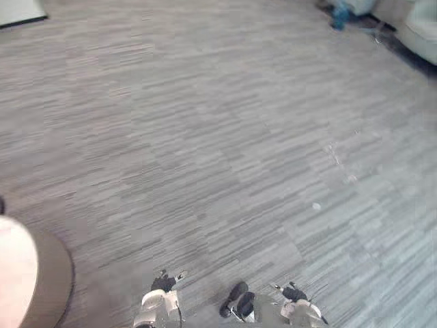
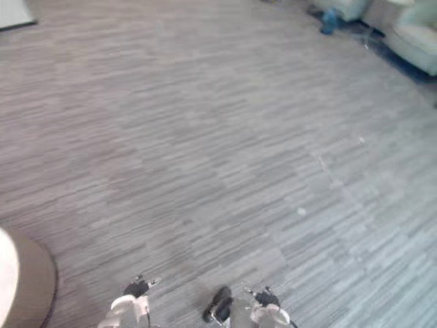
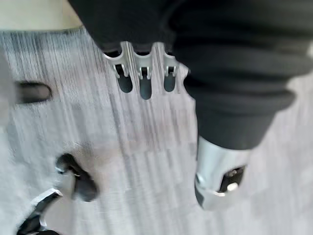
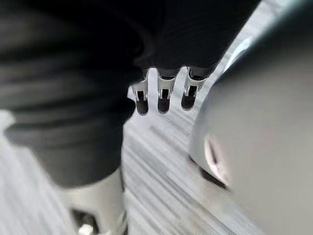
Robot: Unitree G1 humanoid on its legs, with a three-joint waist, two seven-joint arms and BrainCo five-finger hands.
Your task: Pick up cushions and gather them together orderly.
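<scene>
Hanging empty, left hand [image 1: 162, 281], right hand [image 1: 293, 294], fingers [image 3: 145, 87] relaxed straight; cushions probably soft, light; grabbing edge suiting best.

Round stool [image 1: 58, 273] at the near left — left hand [image 1: 164, 281] near its right side. Armchair [image 1: 425, 27] sits far back right.
</scene>
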